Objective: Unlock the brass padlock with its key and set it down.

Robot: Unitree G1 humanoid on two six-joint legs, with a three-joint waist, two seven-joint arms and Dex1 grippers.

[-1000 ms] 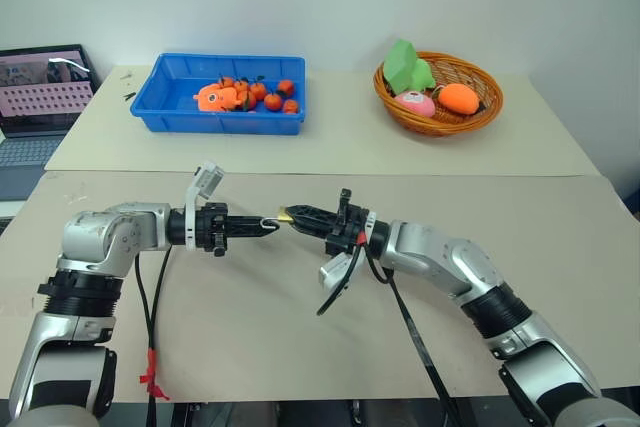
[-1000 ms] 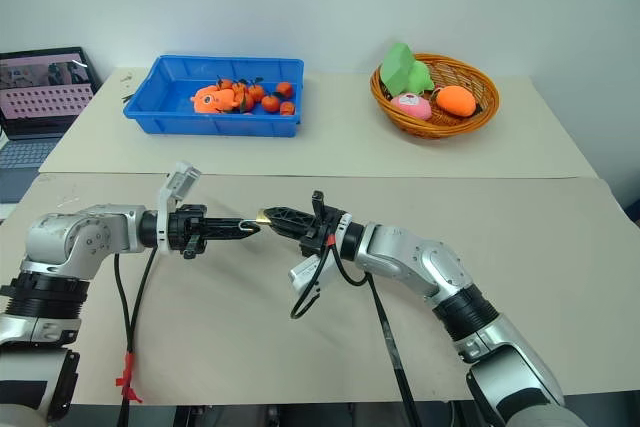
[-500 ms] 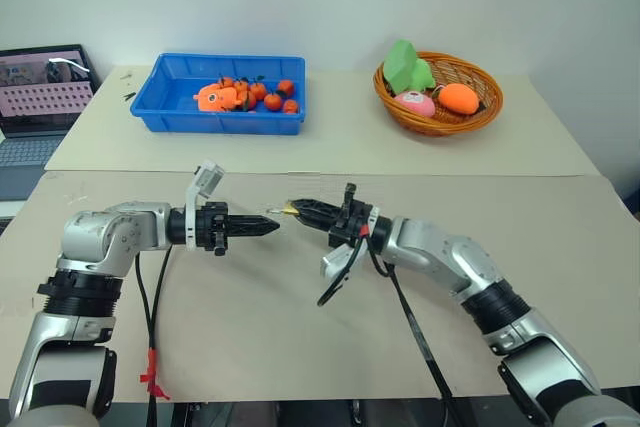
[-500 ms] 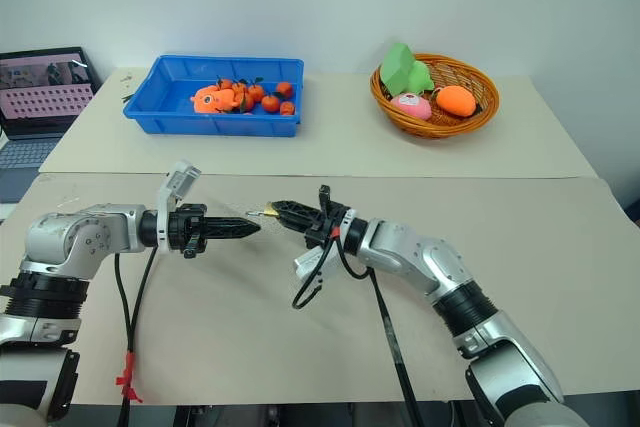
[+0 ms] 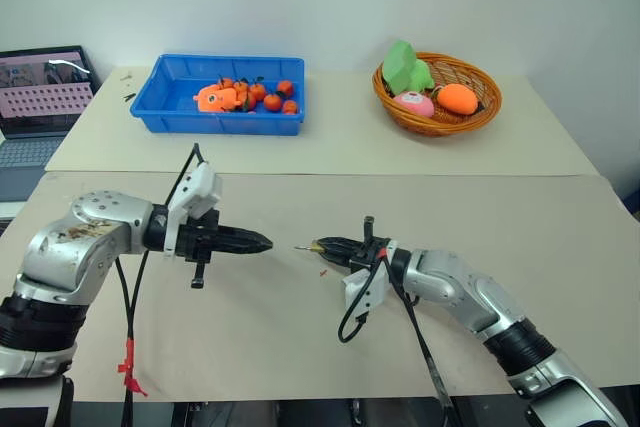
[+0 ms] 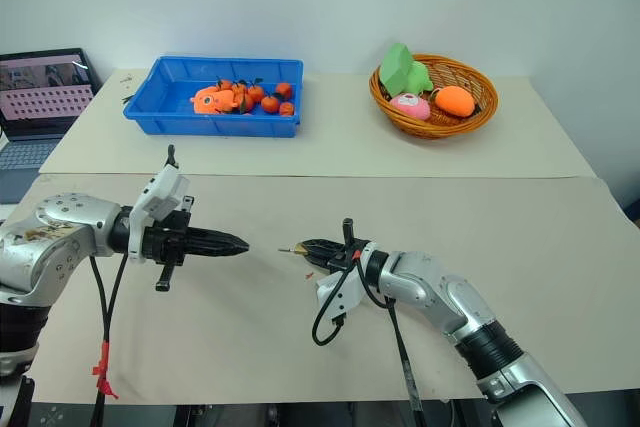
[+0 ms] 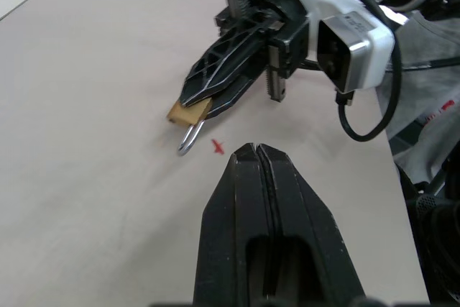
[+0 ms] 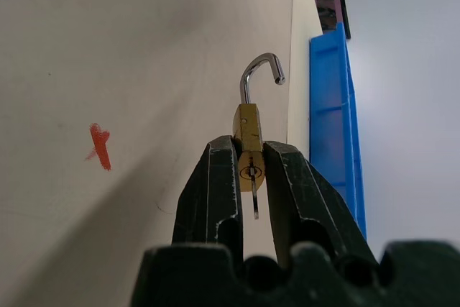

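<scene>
Right pincer [image 8: 249, 170] is clamped on the brass padlock [image 8: 248, 138], low over the worktop [image 5: 300, 347] near its middle. The right wrist view shows the shackle [image 8: 260, 75] sprung free at one end, so the lock reads as open. A thin sliver hangs under the keyhole; I cannot tell whether it is the key.

Left pincer [image 7: 259, 177] is fully closed with nothing visible between its fingers. It sits at about 9 o'clock from the padlock, apart from it, tips aimed toward it.

A small red mark [image 7: 218, 147] lies on the worktop just beside the shackle tip.

Judged step: setting the padlock down. To do it well:
- Lower the right pincer until the brass body rests flat before opening; a drop could bounce it.
- Open slowly and draw back along the finger line so the shackle hook does not snag.
- Keep the left pincer clear at 9 o'clock.

Blue bin [image 5: 222, 97] and basket [image 5: 438, 97] at 12 o'clock play no part.
</scene>
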